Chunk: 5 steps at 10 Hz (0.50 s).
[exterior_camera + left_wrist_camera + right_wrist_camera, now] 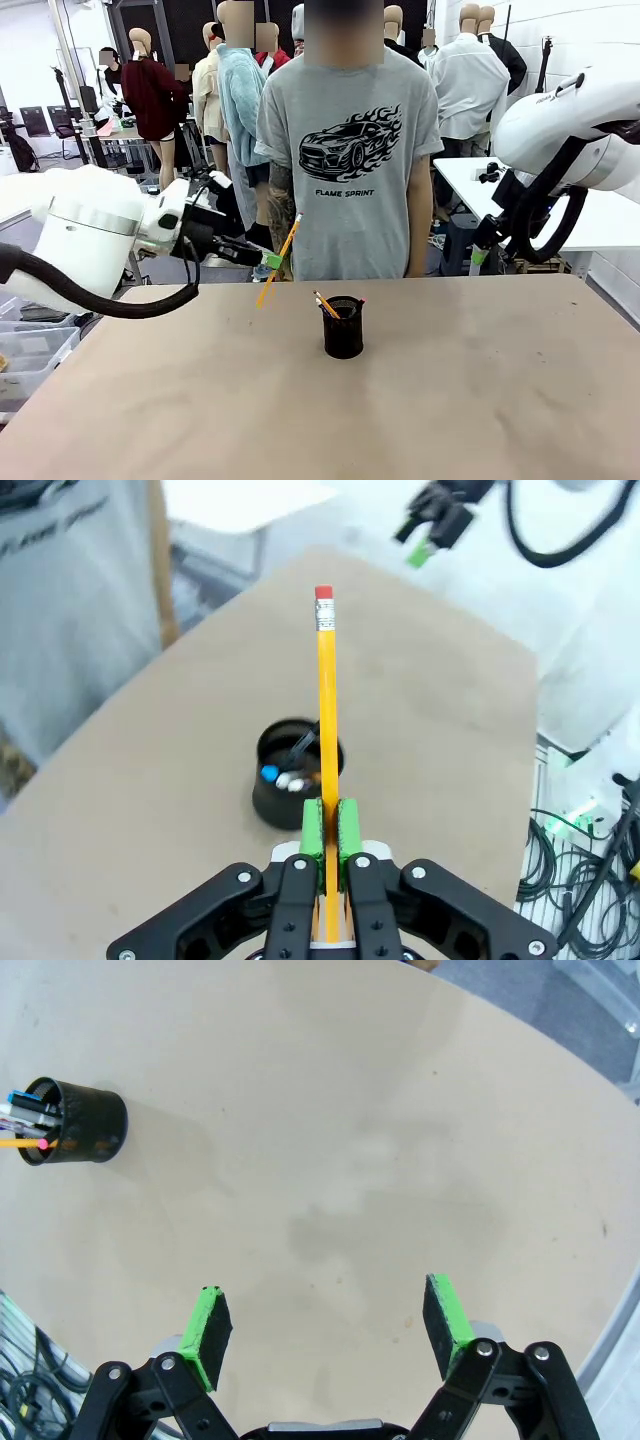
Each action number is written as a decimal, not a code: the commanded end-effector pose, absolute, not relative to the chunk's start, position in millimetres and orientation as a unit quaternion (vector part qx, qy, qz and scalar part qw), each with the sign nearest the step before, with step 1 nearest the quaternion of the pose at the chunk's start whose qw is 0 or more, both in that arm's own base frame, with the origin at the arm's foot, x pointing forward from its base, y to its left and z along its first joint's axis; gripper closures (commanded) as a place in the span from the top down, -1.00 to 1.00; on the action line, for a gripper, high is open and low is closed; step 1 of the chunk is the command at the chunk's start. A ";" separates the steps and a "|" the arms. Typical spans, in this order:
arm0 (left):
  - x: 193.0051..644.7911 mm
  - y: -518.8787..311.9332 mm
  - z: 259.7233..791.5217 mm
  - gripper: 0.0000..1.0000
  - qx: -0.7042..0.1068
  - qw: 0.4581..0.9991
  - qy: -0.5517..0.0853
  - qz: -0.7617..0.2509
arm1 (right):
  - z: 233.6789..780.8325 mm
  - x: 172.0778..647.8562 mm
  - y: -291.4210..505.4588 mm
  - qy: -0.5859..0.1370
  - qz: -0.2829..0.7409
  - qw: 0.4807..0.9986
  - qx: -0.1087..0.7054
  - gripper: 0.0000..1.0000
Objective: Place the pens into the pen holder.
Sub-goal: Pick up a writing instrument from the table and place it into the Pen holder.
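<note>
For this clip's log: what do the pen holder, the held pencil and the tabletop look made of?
Pen holder: probably black metal mesh, matte; the blur hides the weave. Yellow pencil in the left gripper: glossy painted shaft, likely wood, with a silver metal ferrule and red rubber eraser. Table: matte light-brown board, maybe laminate or fibreboard, faintly smudged.

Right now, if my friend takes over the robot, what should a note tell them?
Left gripper: shut on the yellow pencil, held in the air to the left of the pen holder, eraser end away from the gripper.
Right gripper: open, holding nothing, above bare table.
Done: several pens and another pencil already stand in the pen holder.
Left: bring the yellow pencil over the pen holder and drop it in.
</note>
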<state>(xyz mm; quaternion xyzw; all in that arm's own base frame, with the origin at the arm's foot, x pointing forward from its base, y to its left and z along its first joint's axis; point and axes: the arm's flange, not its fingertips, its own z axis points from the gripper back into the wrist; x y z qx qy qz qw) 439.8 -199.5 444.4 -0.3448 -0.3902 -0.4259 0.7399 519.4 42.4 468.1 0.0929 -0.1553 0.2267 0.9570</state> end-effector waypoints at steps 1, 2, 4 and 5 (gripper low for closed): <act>440.4 -200.2 418.0 -1.00 -0.410 0.668 -0.407 -0.469 | 466.8 519.6 41.3 -0.159 0.232 0.955 0.090 0.92; 443.4 -202.4 419.8 -1.00 -0.431 0.639 -0.425 -0.476 | 466.8 519.6 41.3 -0.159 0.232 0.955 0.090 0.92; 454.9 -207.6 422.1 -1.00 -0.464 0.595 -0.448 -0.480 | 466.8 519.6 41.3 -0.159 0.232 0.955 0.090 0.92; 462.7 -213.2 421.6 -1.00 -0.473 0.579 -0.459 -0.480 | 466.8 519.6 41.3 -0.159 0.232 0.955 0.090 0.92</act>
